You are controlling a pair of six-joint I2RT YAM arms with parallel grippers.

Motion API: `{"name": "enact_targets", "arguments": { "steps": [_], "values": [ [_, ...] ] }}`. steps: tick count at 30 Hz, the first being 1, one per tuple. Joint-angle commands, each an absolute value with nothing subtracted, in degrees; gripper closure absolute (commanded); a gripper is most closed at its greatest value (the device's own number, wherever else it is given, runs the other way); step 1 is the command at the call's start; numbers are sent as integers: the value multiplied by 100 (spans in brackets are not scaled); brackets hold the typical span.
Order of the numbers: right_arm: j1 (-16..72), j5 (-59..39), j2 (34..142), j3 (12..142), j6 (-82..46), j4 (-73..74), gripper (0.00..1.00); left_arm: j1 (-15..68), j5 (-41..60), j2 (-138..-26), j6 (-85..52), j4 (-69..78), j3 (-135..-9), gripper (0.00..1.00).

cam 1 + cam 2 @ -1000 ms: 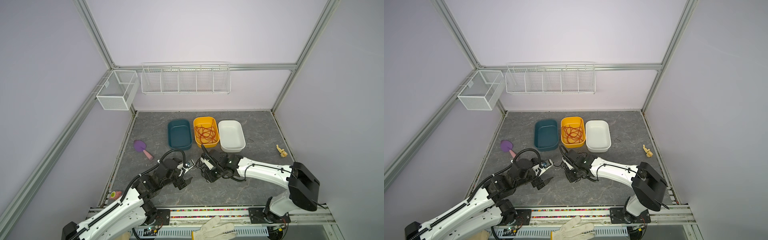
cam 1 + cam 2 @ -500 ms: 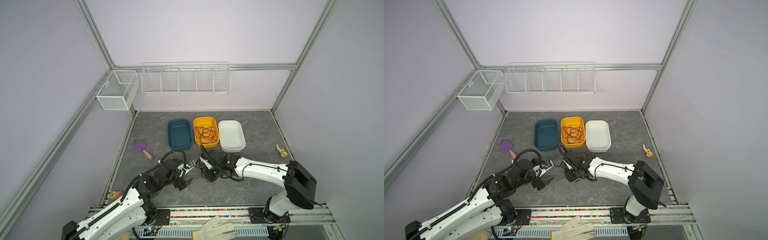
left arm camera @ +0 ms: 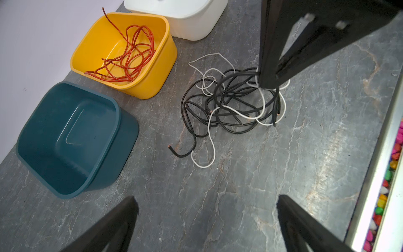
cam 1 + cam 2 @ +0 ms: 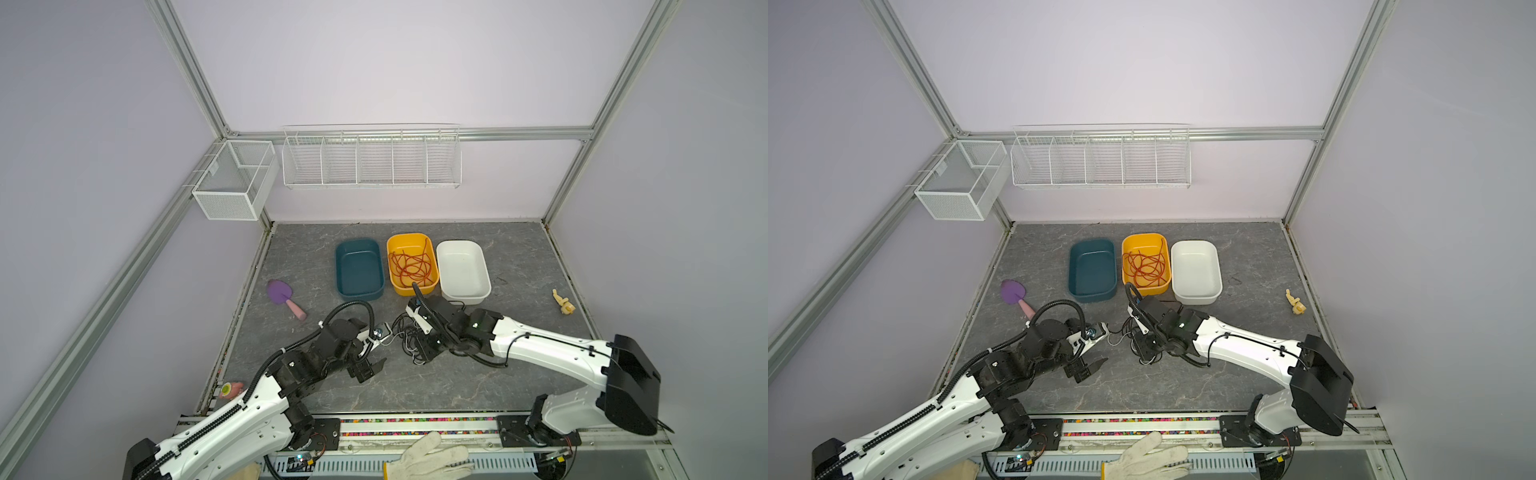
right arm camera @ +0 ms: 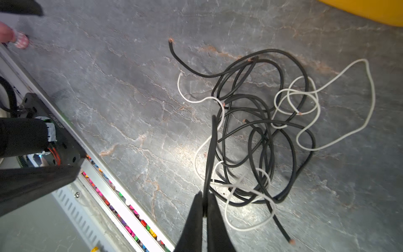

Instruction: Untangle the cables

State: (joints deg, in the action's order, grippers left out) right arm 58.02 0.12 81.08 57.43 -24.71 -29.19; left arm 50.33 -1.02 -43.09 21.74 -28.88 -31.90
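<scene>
Where the table [image 4: 478,374] lies bare in the lower centre of both top views, the black and white cables [image 4: 403,332] rest in one tangle of loose, overlapping loops, just below the yellow bin [image 4: 399,286]. The red-orange cables [image 4: 411,266] lie coiled inside that bin, which stands between a teal bin [image 4: 359,270] and a white bin [image 4: 463,270].

The left end effector [image 3: 206,201] has its jaws fully apart. It holds nothing and sits just left of the tangle, clear of the cables. The right end effector [image 5: 205,207] has its jaws together, clamped on a single black strand [image 5: 212,152] that rises from the tangle.

The left arm extends from the lower left of the frame towards the centre. The right arm reaches in from the lower right, with its end effector pointing down onto the tangle's right side.
</scene>
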Motion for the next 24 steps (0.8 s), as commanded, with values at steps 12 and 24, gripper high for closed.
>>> {"name": "enact_targets", "arguments": {
  "steps": [12,24],
  "values": [
    [5853,242,6669,5909,-1804,-3580,93,5107,-4,-4500,2322,-2883,-3147,1],
    [5847,232,5960,6486,-1425,-3931,93,5148,-27,-4521,2322,-2892,-3147,1]
  ]
}}
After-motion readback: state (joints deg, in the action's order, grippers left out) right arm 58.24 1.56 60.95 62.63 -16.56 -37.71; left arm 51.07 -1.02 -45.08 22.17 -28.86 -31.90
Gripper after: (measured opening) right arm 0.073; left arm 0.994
